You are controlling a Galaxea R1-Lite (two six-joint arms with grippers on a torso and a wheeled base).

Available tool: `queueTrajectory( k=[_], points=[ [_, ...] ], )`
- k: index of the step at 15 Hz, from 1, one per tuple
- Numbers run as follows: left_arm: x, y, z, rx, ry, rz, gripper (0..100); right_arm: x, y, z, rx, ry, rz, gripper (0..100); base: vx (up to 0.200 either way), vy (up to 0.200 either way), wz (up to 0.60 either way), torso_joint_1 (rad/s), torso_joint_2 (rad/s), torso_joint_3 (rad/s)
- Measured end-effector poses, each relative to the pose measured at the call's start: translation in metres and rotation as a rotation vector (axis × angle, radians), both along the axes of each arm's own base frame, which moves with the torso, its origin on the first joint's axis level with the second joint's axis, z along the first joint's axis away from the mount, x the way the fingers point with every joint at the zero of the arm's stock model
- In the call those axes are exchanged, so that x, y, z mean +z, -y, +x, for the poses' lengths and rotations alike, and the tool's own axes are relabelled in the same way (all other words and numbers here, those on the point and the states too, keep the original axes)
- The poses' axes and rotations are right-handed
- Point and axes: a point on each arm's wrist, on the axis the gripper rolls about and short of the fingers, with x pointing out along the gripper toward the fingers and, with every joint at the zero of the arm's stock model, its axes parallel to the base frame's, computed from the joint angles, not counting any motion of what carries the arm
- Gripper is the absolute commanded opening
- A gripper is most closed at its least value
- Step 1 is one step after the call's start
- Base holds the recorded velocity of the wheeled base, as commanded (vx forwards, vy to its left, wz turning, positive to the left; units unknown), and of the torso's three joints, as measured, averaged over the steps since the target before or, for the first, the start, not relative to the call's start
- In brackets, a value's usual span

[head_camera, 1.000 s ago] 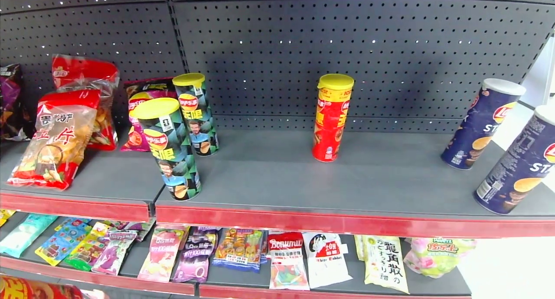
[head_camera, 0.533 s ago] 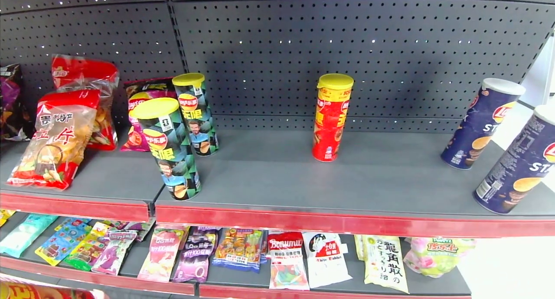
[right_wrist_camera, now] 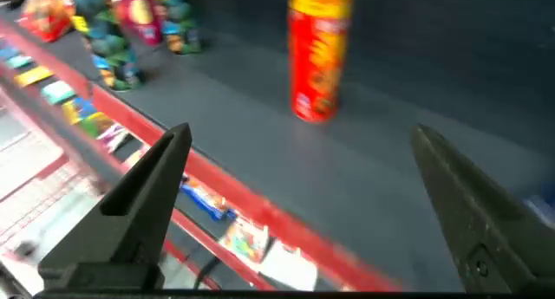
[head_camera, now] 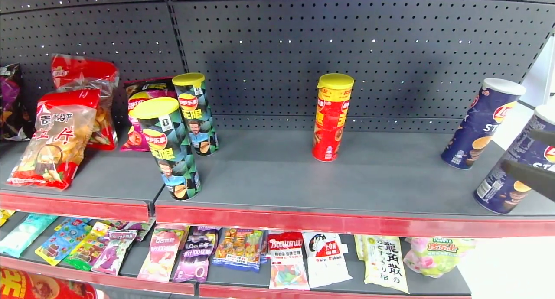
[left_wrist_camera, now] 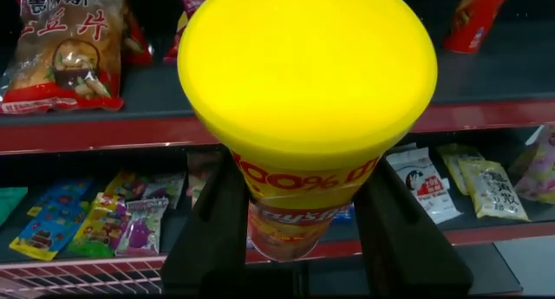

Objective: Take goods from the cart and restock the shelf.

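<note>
Left claw (left_wrist_camera: 299, 173) is closed around a yellow-lidded chip can (left_wrist_camera: 308, 65), held low before the shelf (head_camera: 347, 223); the right claw (right_wrist_camera: 301, 136) is spread wide, empty. Placement is judged in hand: the can must be raised and stood beside the red can (head_camera: 331, 117).

Grey shelf (head_camera: 269, 177) with upright chip canisters (head_camera: 331, 117) and snack bags (head_camera: 56, 138)

A dark grey pegboard wall (head_camera: 390, 52) stands well beyond the fingers (head_camera: 531, 180) of the right gripper (head_camera: 517, 147). It is in 2 panels meeting at 1 upright seam, with pinpoints of light showing through its upper holes. The grey shelf (head_camera: 269, 177) has a red front strip (head_camera: 347, 223) running just below those fingers. Lower still lies a bright white surface (head_camera: 511, 268).
</note>
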Motion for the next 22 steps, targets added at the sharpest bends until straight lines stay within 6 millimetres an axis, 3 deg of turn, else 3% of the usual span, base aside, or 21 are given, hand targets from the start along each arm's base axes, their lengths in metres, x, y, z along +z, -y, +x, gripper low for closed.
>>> queueTrajectory(
  k=[4, 8, 15, 22],
  points=[
    [0.001, 0.000, -0.001, 0.000, 0.005, 0.000, 0, -0.005, -0.049, 0.083, 0.138, -0.042, -0.040, 100, 0.000, 0.000, 0.00, 0.000, 0.00, 0.000],
    [0.000, 0.000, -0.002, 0.004, 0.012, 0.002, 0, -0.010, -0.079, 0.137, 0.127, -0.079, -0.060, 100, 0.000, 0.000, 0.00, 0.000, 0.00, 0.000],
    [0.000, 0.000, -0.002, 0.004, 0.012, 0.009, 0, -0.025, -0.109, 0.201, -0.012, -0.082, -0.051, 100, 0.000, 0.000, 0.00, 0.000, 0.00, 0.000],
    [-0.002, 0.000, -0.001, 0.003, 0.006, 0.010, 0, -0.033, -0.120, 0.230, -0.053, -0.085, -0.053, 100, 0.000, 0.000, 0.00, 0.000, 0.00, 0.000]
  ],
)
